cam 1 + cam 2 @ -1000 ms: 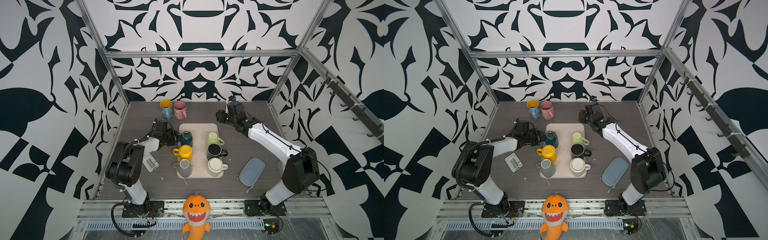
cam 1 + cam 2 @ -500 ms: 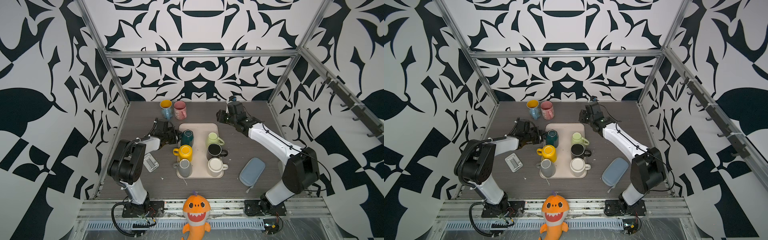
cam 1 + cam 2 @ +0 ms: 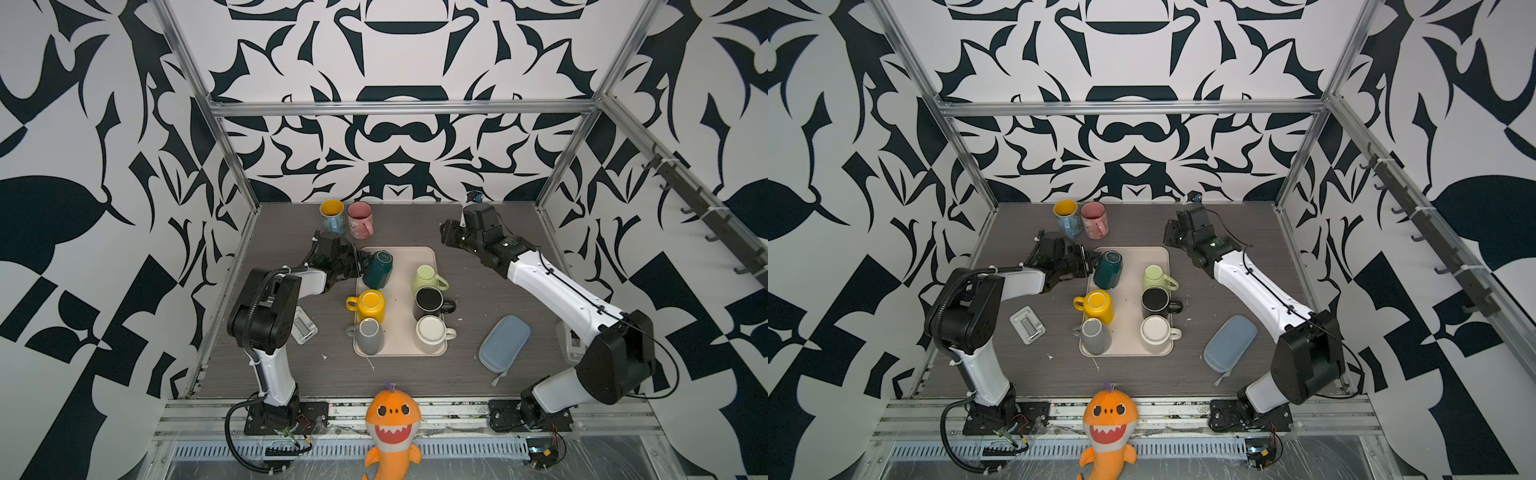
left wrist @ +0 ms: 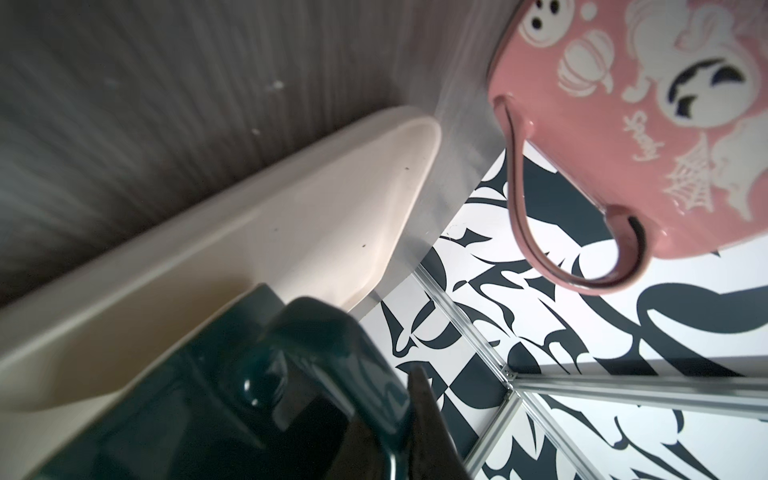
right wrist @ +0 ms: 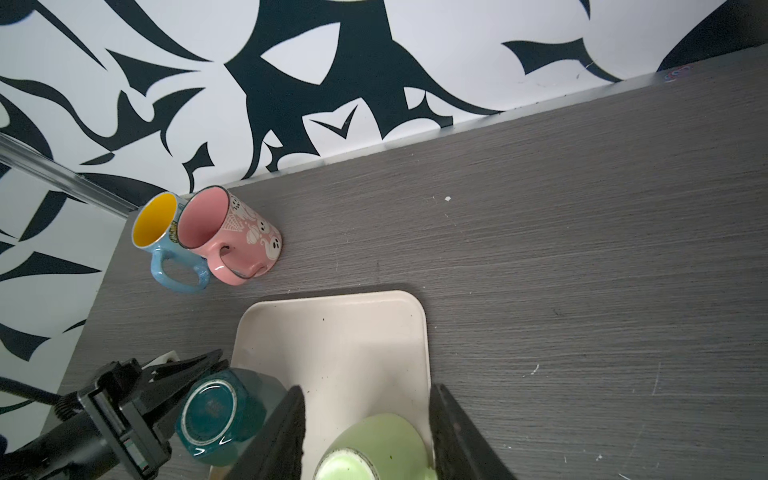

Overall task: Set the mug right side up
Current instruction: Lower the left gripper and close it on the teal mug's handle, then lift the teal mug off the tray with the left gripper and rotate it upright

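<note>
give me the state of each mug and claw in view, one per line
dark teal ceramic mug: bottom up, tilted, gripped by handle
left claw: shut on the teal mug's handle
right claw: open, empty
yellow mug: upside down
grey mug: upside down
light green mug: upside down
black mug: upside down
white mug: upside down
pink ghost mug: upright

You see a dark teal mug [image 3: 377, 269] on a cream tray [image 3: 400, 347], yellow [image 3: 366, 306], grey [image 3: 369, 335], pale green [image 3: 427, 278], black [image 3: 430, 302] and white [image 3: 432, 333] mugs beside it, walls [image 3: 399, 62] patterned black-and-white.
</note>
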### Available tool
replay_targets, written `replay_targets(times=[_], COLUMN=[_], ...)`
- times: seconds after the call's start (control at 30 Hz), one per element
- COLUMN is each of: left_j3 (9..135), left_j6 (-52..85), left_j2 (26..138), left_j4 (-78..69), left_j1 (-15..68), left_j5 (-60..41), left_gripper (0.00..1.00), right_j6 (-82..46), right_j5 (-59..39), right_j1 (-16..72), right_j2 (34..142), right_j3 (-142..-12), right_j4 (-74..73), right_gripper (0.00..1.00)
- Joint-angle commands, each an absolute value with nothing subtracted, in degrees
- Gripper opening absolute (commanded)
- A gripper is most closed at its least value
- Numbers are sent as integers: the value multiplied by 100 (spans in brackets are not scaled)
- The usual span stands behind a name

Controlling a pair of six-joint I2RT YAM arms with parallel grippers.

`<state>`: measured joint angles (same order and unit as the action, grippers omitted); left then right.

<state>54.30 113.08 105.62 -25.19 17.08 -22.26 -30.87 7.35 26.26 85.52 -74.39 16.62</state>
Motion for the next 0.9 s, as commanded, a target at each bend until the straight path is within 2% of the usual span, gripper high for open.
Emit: replay_targets(times=[0.0,0.4,0.87], left_j3=[5678,6274,6467], left_j6=[11195,10492,9657], left_j2=[10542,10552,10068], left_j4=[-2957,-2779,-2417], left_j1=[1741,1765,1760], left_j5=[-2318,-2395,-2261], left_gripper=[0,0,0], right_j6=[-3023,-3080,-3089], right_j5=[883,1006,861], right_j1=[2603,2607,2608], right_j2=[8363,7890,7723], right_j3=[-7382,-7080,-7000], right_j4=[1790,1892,1911], right_gripper=[51,50,49])
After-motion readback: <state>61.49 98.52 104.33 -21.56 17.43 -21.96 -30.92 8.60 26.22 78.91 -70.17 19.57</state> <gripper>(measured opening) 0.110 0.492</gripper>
